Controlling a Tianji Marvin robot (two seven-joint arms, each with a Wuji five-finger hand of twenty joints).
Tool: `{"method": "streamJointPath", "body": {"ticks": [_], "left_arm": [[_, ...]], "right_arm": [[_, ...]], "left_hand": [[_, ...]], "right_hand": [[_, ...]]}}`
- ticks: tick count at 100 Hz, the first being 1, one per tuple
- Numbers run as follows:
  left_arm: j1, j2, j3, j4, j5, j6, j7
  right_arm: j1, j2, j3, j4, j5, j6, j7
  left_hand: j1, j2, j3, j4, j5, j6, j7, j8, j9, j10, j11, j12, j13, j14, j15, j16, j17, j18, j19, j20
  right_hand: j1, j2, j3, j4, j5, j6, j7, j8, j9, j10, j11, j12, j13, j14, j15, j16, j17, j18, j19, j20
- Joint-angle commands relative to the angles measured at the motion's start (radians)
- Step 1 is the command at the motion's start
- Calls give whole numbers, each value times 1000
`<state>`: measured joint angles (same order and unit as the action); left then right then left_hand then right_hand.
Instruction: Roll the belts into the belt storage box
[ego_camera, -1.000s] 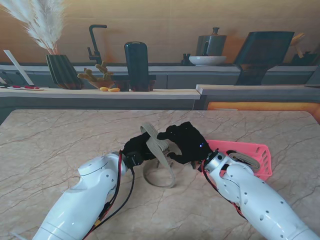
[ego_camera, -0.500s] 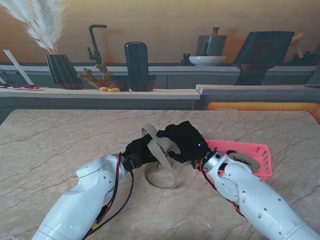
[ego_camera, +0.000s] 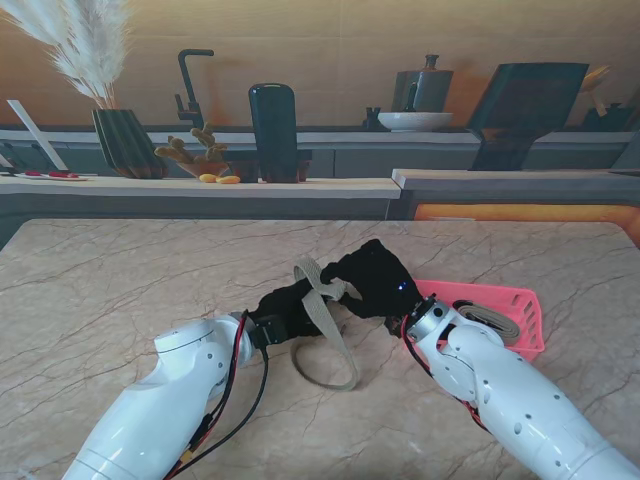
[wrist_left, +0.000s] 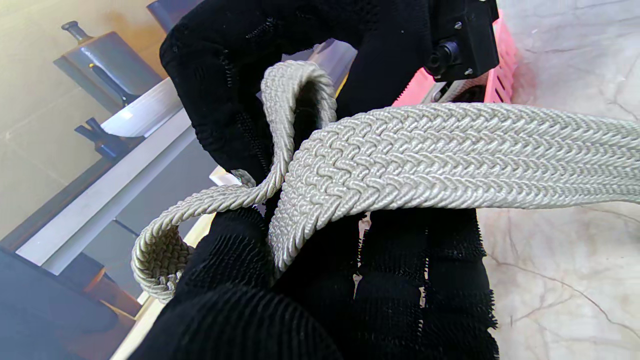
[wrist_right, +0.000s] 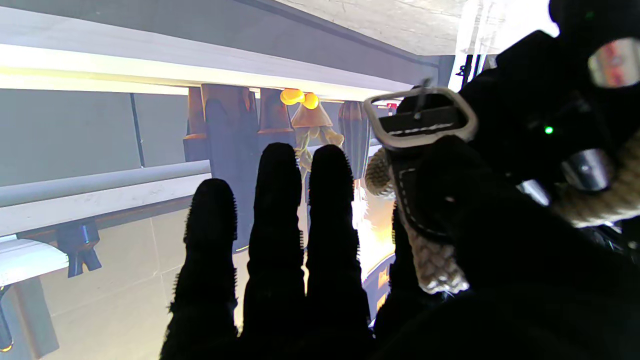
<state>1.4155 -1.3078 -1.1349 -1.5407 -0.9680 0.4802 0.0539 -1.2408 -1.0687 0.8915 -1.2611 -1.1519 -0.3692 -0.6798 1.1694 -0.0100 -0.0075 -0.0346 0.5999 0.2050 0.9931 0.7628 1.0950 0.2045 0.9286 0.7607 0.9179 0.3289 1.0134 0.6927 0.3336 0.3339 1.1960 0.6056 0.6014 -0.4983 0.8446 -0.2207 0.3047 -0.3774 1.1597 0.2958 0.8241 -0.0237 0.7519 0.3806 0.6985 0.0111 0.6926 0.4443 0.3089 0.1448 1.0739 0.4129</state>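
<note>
1. Stand view: both black-gloved hands meet over the middle of the beige marble table (ego_camera: 120, 280), holding a woven beige fabric belt (ego_camera: 322, 310) between them.
2. The left hand (ego_camera: 285, 312) has its fingers closed around the belt; the left wrist view shows the braid (wrist_left: 450, 155) crossing its fingers (wrist_left: 425, 280).
3. The right hand (ego_camera: 372, 283) pinches the belt's buckle end; in the right wrist view the metal buckle (wrist_right: 420, 117) sits against its thumb while three fingers (wrist_right: 275, 225) stand straight and together.
4. A loose loop of belt rests on the table nearer to me.
5. The pink plastic storage box (ego_camera: 500, 305) lies just right of the hands, with another belt (ego_camera: 490, 323) inside.
</note>
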Motion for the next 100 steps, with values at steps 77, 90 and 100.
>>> {"method": "streamJointPath", "body": {"ticks": [77, 90, 100], "left_arm": [[-51, 9, 90, 48, 317, -79, -53], [-63, 13, 104, 63, 358, -89, -69], [-76, 21, 118, 81, 397, -105, -97]], "right_arm": [[-133, -68, 138, -117, 231, -32, 136], [-149, -73, 157, -146, 246, -33, 135], [-157, -76, 167, -163, 251, -36, 130]], "left_hand": [[14, -61, -5, -19, 27, -22, -16, -21, -13, 27, -11, -7, -31, 46, -12, -1, -37, 33, -12, 1], [15, -68, 0, -14, 22, -26, -30, -32, -27, 26, -21, -6, -44, 49, -21, 0, -48, 34, -21, -1], [18, -74, 6, -8, 8, -39, -46, -41, -45, 22, -36, -6, -63, 42, -34, -1, -61, 31, -34, -6]], "right_hand": [[36, 103, -61, -15, 326, -129, -13, -1, 63, 51, -28, -15, 32, -14, 0, 49, -6, -6, -33, -4], [37, 100, -57, -15, 328, -129, -14, 3, 46, 53, -26, -13, 21, -16, -2, 50, -9, -7, -38, 1], [37, 99, -55, -15, 329, -129, -14, 6, 42, 51, -23, -11, 18, -17, -2, 51, -9, -9, -41, 4]]}}
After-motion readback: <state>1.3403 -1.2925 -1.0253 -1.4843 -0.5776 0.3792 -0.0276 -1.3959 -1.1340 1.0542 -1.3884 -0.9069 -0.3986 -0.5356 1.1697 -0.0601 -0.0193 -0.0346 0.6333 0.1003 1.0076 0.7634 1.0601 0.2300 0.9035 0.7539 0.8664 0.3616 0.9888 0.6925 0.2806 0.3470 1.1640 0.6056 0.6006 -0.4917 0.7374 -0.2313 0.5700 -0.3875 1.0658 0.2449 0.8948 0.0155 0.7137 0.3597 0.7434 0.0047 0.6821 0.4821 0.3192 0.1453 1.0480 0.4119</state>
